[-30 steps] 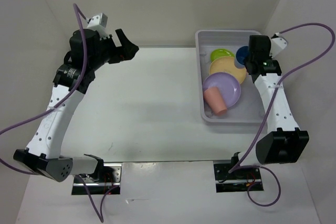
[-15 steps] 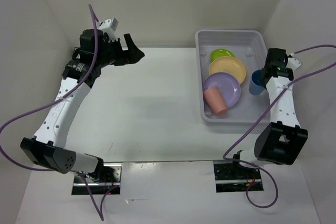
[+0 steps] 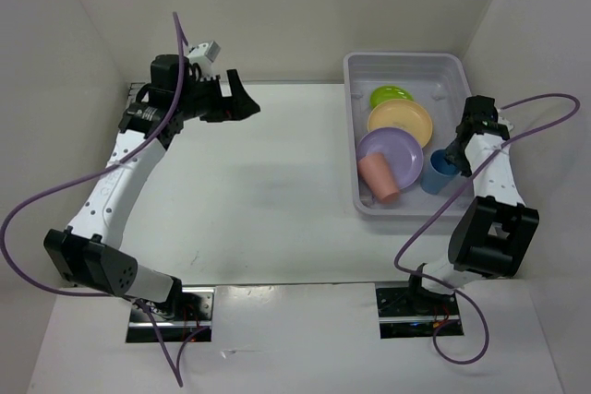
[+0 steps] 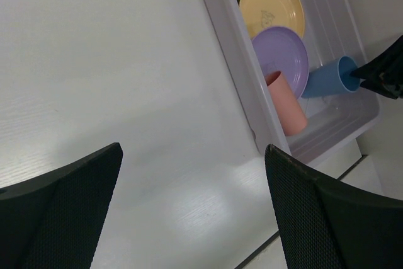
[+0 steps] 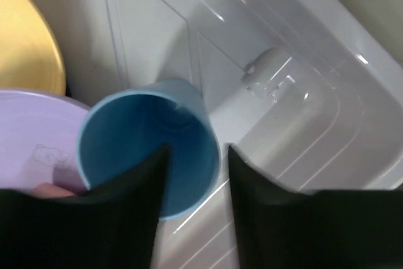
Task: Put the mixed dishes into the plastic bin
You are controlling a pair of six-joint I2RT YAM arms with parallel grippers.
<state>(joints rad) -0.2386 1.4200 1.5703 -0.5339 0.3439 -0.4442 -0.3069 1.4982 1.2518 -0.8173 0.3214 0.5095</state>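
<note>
- Since the earlier view, we see the left gripper [image 3: 247, 94] shifted slightly rightward above the far side of the table [image 3: 259, 182]. Its jaws are spread fully wide and hold nothing.
- Plastic bin [image 3: 352, 126]: stands at the table's right side.
- Inside the bin, from far to near, we note a lime green plate [image 3: 391, 96], a pale orange plate [image 3: 401, 121] and a lavender plate [image 3: 392, 152]. A salmon-red cup [image 3: 379, 178] lies on its side across the lavender plate's near edge.
- Blue cup [image 3: 434, 178]: carried from the bin's far right to its near right. It now lies tilted inside, beside the lavender plate.
- Right gripper [image 5: 196, 152]: its parted jaws straddle the blue cup's rim. We see a gap on the inner side, so the grip is released.
</note>
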